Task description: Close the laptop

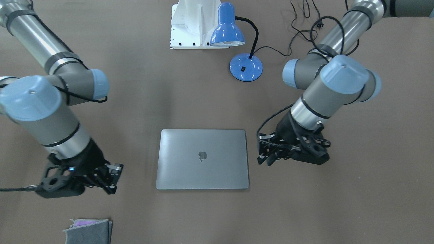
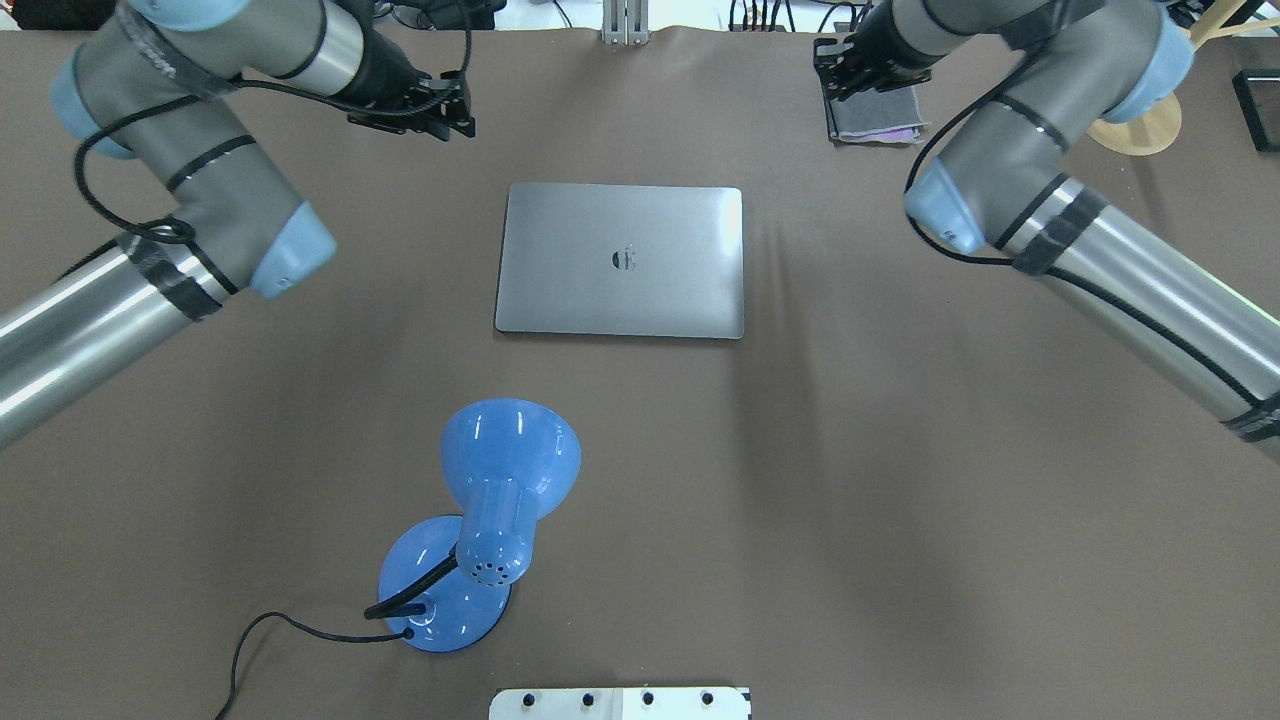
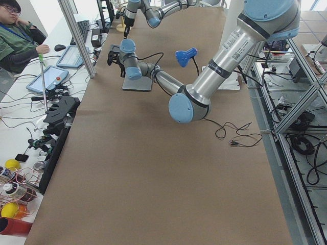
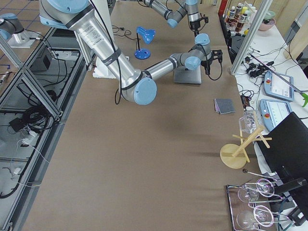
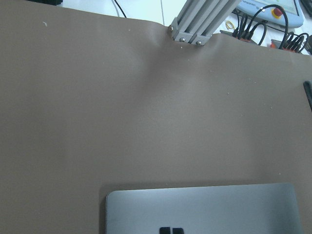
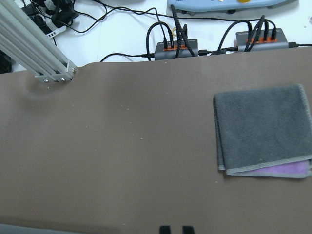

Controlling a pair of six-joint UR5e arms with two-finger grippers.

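The laptop (image 1: 203, 162) lies flat in the middle of the brown table with its lid down and the dark apple logo facing up; it also shows in the overhead view (image 2: 620, 290). My left gripper (image 1: 263, 158) hovers just beside one short edge, empty, fingers together. In the left wrist view the laptop's lid (image 5: 204, 207) fills the bottom edge, with the fingertips (image 5: 165, 230) close together. My right gripper (image 1: 113, 179) hovers off the opposite short edge, further away, empty, its fingertips (image 6: 165, 229) nearly touching.
A blue desk lamp (image 1: 227, 28) with its cord stands behind the laptop on the robot's side. A folded grey cloth (image 1: 88, 231) lies near the right gripper (image 2: 840, 62). A white mounting plate (image 1: 193, 23) sits at the robot's base. An aluminium post (image 5: 200, 22) stands at the table's far edge.
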